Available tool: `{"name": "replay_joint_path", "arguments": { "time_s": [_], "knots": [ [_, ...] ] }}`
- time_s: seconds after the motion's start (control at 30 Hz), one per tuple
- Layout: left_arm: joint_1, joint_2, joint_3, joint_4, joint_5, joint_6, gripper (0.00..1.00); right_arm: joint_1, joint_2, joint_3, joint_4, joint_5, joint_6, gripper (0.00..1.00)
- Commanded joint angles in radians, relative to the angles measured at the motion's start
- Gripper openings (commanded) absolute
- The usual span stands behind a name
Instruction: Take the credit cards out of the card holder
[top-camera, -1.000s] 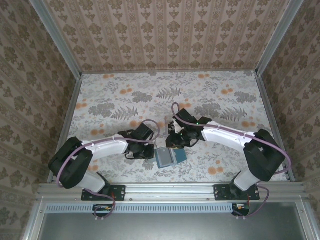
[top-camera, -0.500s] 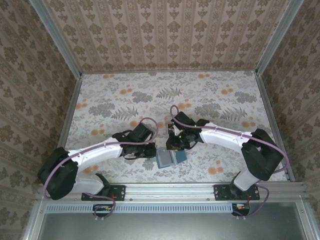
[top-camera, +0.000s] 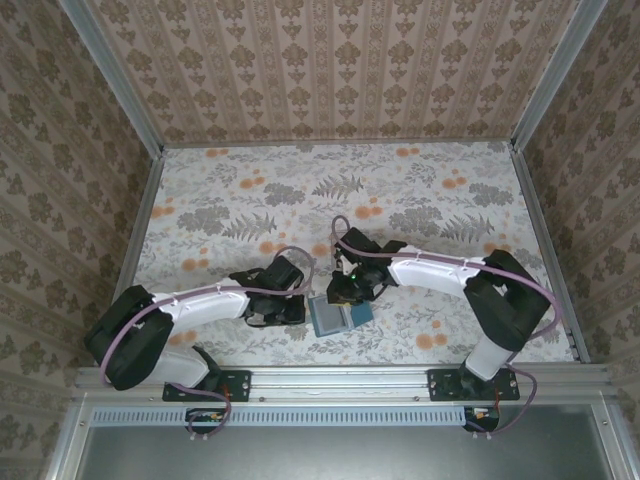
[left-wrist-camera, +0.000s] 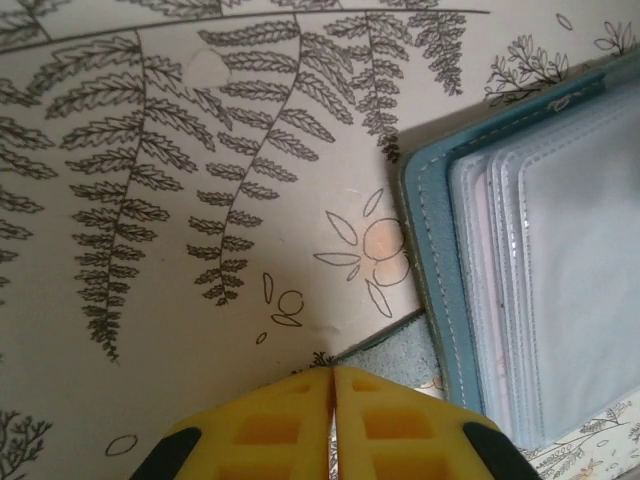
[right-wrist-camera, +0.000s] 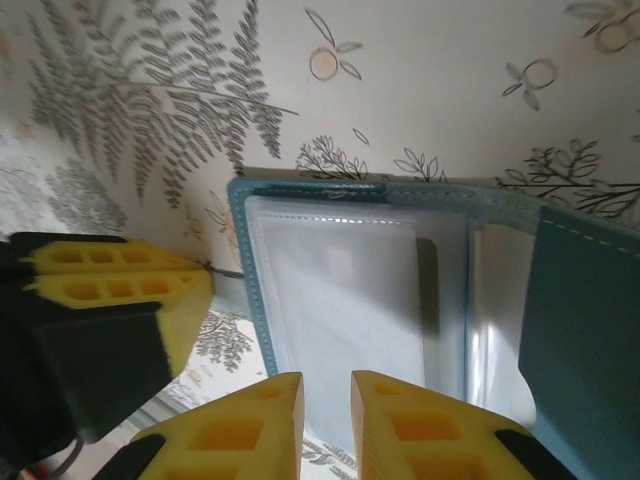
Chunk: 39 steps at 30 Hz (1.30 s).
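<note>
Your left gripper (left-wrist-camera: 333, 415), at the bottom centre of its wrist view, has its fingers pressed flat together. Their tips sit just beside the teal edge of the card holder (left-wrist-camera: 432, 250), and you cannot tell whether they pinch anything there. Your right gripper (right-wrist-camera: 326, 410) hangs over the open card holder with its fingers a narrow slit apart and nothing seen between them; a dark strip (right-wrist-camera: 427, 290) shows through the clear sleeves (right-wrist-camera: 340, 300), too unclear to call a card. From above, the card holder lies open on the floral desk (top-camera: 230, 200), low and centre in the frame, between both grippers.
</note>
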Motion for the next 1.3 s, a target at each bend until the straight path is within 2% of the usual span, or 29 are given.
{"name": "replay_joint_path", "arguments": {
  "time_s": [0.0, 0.33, 0.43, 1.03, 1.27],
  "knots": [
    [0.011, 0.017, -0.027, 0.031, 0.003, 0.012, 0.1, 0.023, 0.045, 0.04, 0.002, -0.027, 0.002, 0.21],
    [0.03, 0.015, -0.07, 0.059, 0.011, 0.022, 0.09, 0.066, 0.128, 0.092, 0.023, -0.058, 0.016, 0.27],
    [0.036, 0.01, -0.069, 0.046, 0.007, 0.031, 0.1, 0.066, 0.134, 0.102, -0.041, 0.005, 0.005, 0.34],
    [0.052, -0.016, -0.091, 0.034, 0.001, 0.055, 0.09, 0.074, 0.044, 0.174, -0.367, 0.322, -0.064, 0.55],
    [0.057, -0.016, -0.09, 0.031, 0.001, 0.059, 0.09, 0.078, 0.036, 0.209, -0.514, 0.487, -0.088, 0.58]
  ]
}}
